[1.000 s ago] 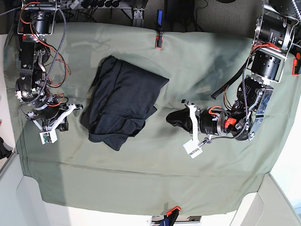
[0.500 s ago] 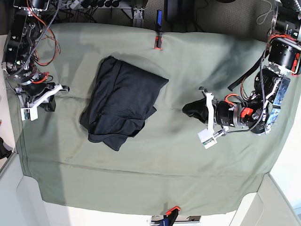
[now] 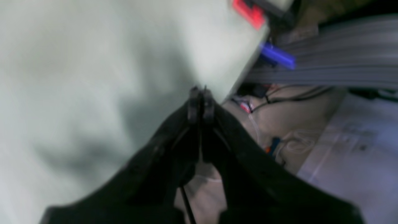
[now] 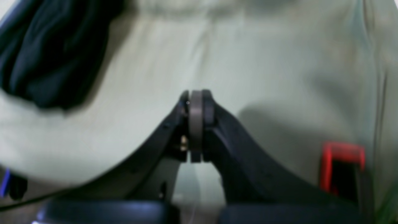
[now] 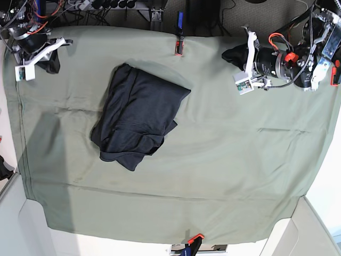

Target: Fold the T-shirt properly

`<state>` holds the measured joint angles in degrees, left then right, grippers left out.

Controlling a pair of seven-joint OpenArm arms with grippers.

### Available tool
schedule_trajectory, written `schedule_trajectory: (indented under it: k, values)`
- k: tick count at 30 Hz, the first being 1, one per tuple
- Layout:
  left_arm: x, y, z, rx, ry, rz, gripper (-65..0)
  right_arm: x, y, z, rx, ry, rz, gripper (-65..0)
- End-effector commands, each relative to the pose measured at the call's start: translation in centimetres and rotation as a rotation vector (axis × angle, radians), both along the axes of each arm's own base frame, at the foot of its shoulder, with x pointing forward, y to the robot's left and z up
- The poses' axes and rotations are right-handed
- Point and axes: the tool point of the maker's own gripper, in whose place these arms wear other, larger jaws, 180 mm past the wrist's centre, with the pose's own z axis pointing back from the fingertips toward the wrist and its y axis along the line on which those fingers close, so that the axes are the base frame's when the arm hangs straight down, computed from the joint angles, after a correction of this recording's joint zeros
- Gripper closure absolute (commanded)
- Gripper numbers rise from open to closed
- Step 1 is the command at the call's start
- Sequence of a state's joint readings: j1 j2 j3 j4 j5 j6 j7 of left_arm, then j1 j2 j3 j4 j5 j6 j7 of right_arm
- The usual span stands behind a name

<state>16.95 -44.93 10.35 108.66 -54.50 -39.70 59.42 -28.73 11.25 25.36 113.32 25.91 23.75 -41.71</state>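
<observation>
Right claw [image 5: 51, 60] at your far-left corner, jaws pressed together, empty. Folded dark navy-black knit T-shirt [image 5: 137, 114] lies left of centre on olive-green cloth-covered surface [image 5: 224, 160]. Left claw [image 5: 232, 54] far right, clamped closed, empty, well apart from shirt.

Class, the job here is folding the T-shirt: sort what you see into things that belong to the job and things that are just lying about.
Belongs to the job:
- T-shirt, folded on the cloth
- left end effector, shut, empty
- right end effector, shut, empty

Just lying about:
- olive-green table cloth
- red clip at the cloth's far edge
- red clip at its near edge
</observation>
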Motion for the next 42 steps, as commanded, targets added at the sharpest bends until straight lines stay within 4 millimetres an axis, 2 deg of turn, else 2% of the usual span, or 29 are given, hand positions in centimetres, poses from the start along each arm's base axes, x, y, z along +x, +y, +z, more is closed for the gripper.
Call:
schedule_trajectory:
  k: [1,6,10,14,17,22,25,29,31,35,39,42]
  values:
    - [0.1,0.2,1.0,-0.016,-0.027,0.007,-2.1,-0.1,0.1,1.3,0.006,-0.037,0.011,0.0]
    - [-2.8,1.6,1.0,-0.012,0.011,0.078,-2.1,-4.1,1.2,1.4,0.023,0.032,0.042,0.0]
    - [-5.1,2.3,0.3,-0.014,0.064,0.152,-2.1,-6.6,1.3,0.7,0.022,0.100,0.047,0.0]
    - [-8.9,1.9,-1.3,-0.009,0.152,0.189,-2.1,-10.6,1.3,-0.4,0.023,0.221,0.048,0.0]
    - [-12.1,1.9,-3.0,0.005,0.225,0.237,-2.1,-13.3,1.5,-0.9,0.044,0.293,0.044,0.0]
    - [-18.4,3.5,-7.6,0.098,0.410,0.345,-2.0,-18.0,1.9,-2.5,0.090,0.432,0.022,0.0]
    - [-21.9,4.4,-10.0,0.124,0.525,0.431,-2.0,-20.7,1.9,-4.4,0.119,0.524,-0.004,0.0]
    - [-25.1,5.6,-12.0,0.127,0.613,0.545,-2.0,-24.5,2.8,-7.3,0.178,0.656,-0.032,0.0]
    - [-26.0,6.2,-12.7,0.146,0.646,0.569,-1.9,-26.1,3.7,-8.7,0.209,0.716,-0.032,0.0]
    - [-26.5,8.2,-14.8,0.256,0.670,0.576,-0.2,-28.3,5.2,-12.1,0.213,0.829,0.015,0.0]
    - [-25.0,10.7,-17.7,0.410,0.672,0.658,0.0,-29.8,6.3,-15.4,0.187,0.972,0.049,0.0]
    - [-23.8,11.0,-19.7,0.481,0.674,0.631,0.0,-29.9,6.5,-17.8,0.142,1.050,0.086,0.0]
